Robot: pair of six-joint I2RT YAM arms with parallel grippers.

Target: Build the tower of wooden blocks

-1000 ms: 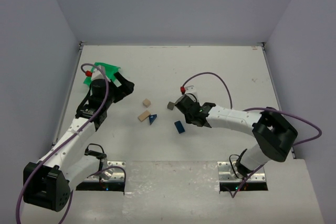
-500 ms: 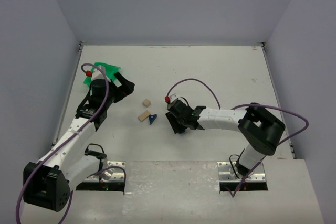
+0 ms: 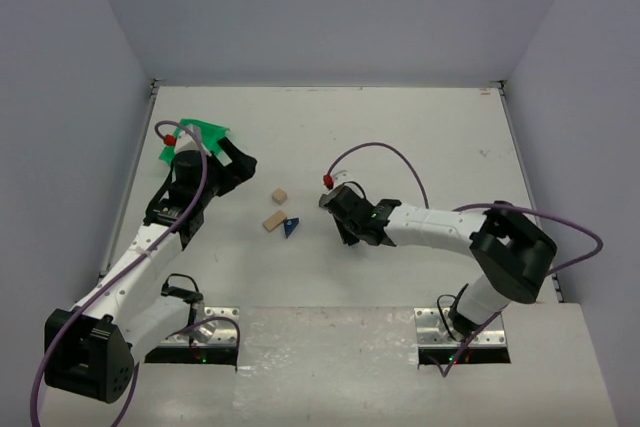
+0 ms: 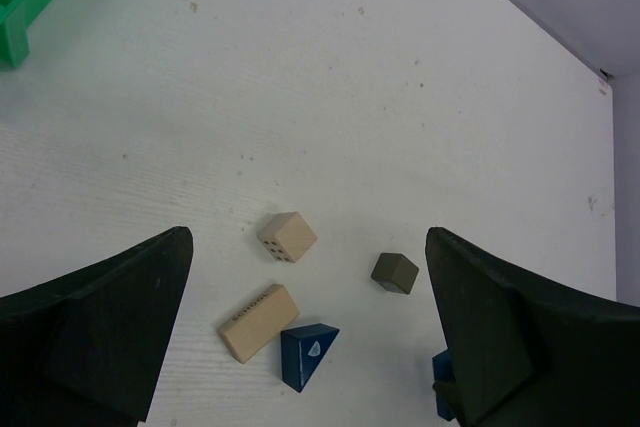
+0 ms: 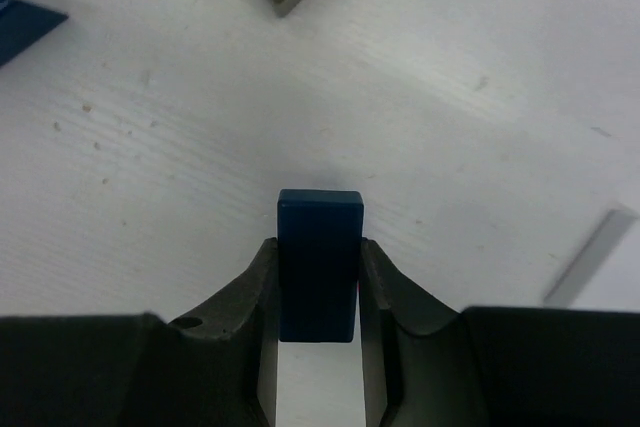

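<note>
Right of the wedge (image 3: pixel 290 226), the blue block (image 5: pixel 319 217) is now clamped in the right gripper (image 5: pixel 318 252).

A second ago this block lay flat on the table, right of the wedge and slightly nearer the bases, while the gripper hung farther back by the grey cube (image 4: pixel 394 272). The gripper has since been lowered, and its jaws are closed on the block's two long sides. Whether the block is lifted clear yet cannot be told. The grey cube is left right of and beyond the wedge, the bar (image 4: pixel 258 321) just left of it, and the tan cube (image 4: pixel 287 236) beyond that. The left gripper (image 4: pixel 305 237) is kept spread wide and empty, well left of the wedge. Nothing is stacked yet, so a first pick is judged made, with placing still to come.
</note>
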